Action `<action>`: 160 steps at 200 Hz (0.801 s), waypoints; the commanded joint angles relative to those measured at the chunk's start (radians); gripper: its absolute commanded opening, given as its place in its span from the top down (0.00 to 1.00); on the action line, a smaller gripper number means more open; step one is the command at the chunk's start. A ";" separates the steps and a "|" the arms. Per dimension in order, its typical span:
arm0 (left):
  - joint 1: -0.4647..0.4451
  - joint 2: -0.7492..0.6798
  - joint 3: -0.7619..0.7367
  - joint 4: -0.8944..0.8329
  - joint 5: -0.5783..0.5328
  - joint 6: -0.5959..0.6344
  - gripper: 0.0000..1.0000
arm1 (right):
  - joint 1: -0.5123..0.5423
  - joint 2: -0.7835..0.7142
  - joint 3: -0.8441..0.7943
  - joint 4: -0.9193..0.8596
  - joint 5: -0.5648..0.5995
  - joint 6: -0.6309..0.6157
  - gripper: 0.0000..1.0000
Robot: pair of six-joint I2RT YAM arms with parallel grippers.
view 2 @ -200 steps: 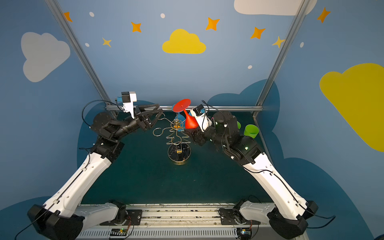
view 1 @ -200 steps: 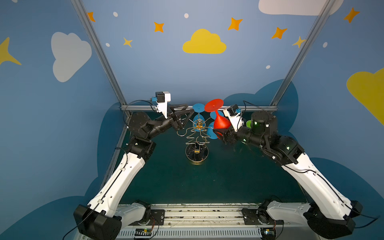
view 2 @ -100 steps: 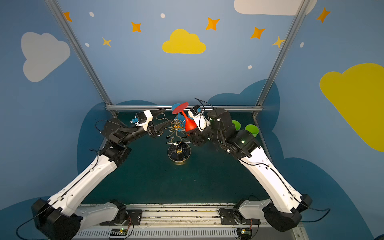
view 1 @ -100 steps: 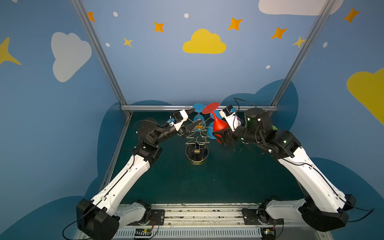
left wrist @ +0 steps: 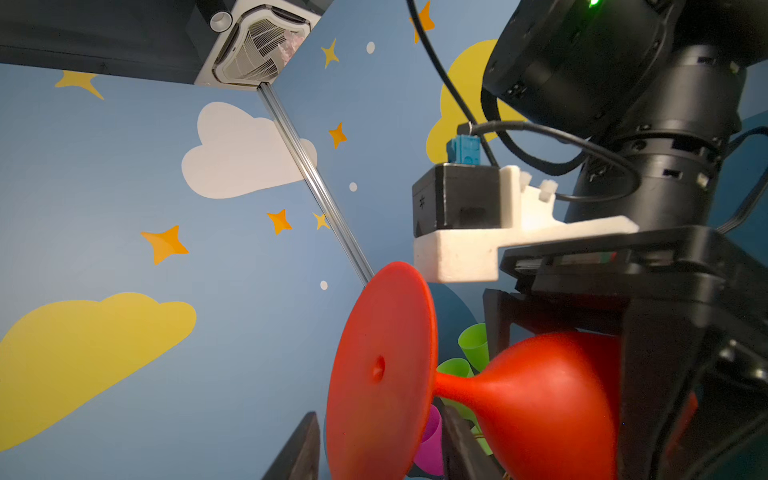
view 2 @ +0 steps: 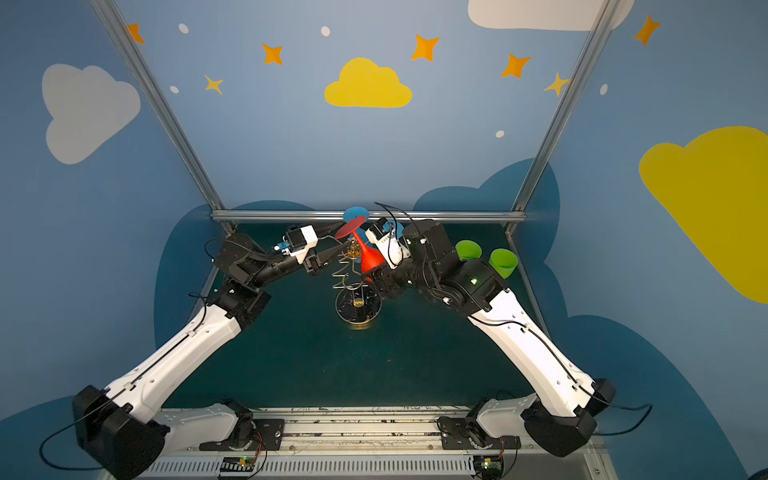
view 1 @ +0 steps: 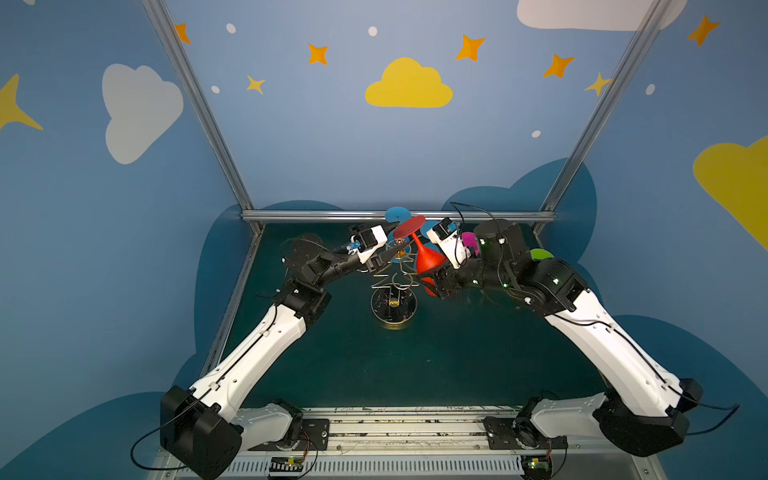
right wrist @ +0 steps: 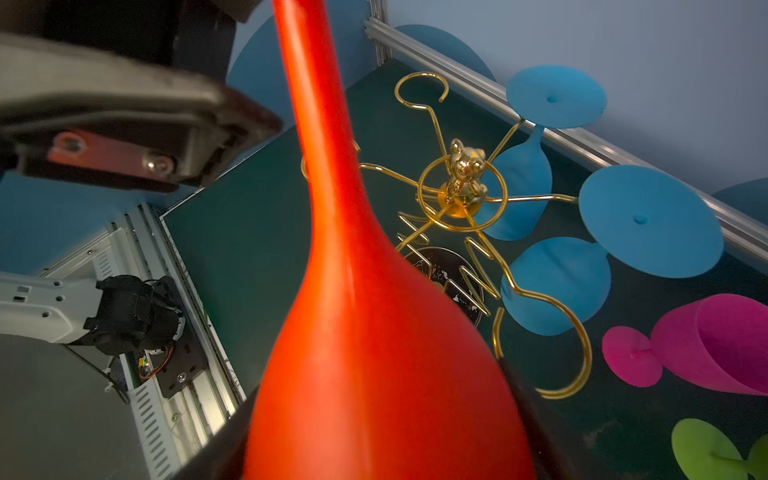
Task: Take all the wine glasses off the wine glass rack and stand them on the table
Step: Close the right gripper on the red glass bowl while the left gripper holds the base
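The red wine glass is tilted, foot up and leaning left, beside the top of the gold wine glass rack. My right gripper is shut on its bowl. My left gripper is open, with one finger on each side of the red foot disc and a gap at both. The stem crosses in front of a rack arm; I cannot tell if they touch.
Two blue glasses hang on the rack's far side. A magenta glass stands on the table beyond it. Green glasses stand at the back right. The aluminium rail runs close behind.
The left arm has dropped and reached in, its jaws narrowing around the red foot. The right gripper has tilted the red glass lower and slightly left.
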 commanded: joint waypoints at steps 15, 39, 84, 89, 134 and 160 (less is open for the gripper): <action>-0.004 -0.003 0.029 0.039 -0.016 -0.016 0.62 | 0.015 -0.001 -0.003 0.006 -0.030 0.033 0.69; -0.005 -0.004 0.026 0.039 -0.027 -0.014 0.70 | 0.020 -0.002 -0.011 0.006 -0.033 0.040 0.70; -0.005 -0.007 0.023 0.035 -0.060 -0.033 0.88 | 0.021 -0.007 -0.026 0.018 -0.048 0.056 0.66; -0.005 -0.008 0.021 0.037 -0.069 -0.038 0.90 | 0.021 -0.008 -0.026 0.018 -0.048 0.057 0.64; -0.005 -0.033 0.018 0.002 -0.191 -0.185 0.97 | 0.006 -0.066 -0.078 0.099 -0.073 0.092 0.23; -0.005 -0.041 0.039 -0.100 -0.263 -0.285 0.97 | -0.040 -0.137 -0.151 0.202 -0.129 0.147 0.18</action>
